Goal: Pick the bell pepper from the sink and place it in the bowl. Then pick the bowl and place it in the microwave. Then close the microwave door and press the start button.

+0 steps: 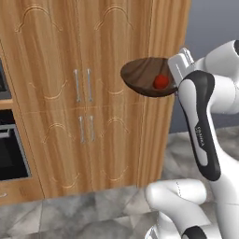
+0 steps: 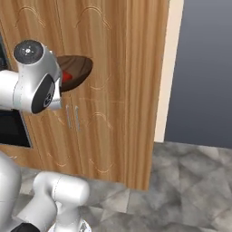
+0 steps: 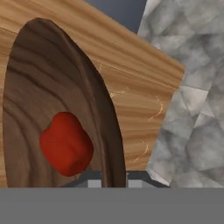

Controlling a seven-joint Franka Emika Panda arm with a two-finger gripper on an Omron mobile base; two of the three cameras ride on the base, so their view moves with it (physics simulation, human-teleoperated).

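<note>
Carrying bowl w/ pepper inside, gripper pinching its rim. Passing wood cabinets rn. Prob worth keeping it level, going slow toward microwave.

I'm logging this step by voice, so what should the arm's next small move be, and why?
Probably keep carrying the bowl level, leftward toward the appliance wall. The end effector grips its rim in mid-air before the wooden cabinet, with the bell pepper already inside.
</note>
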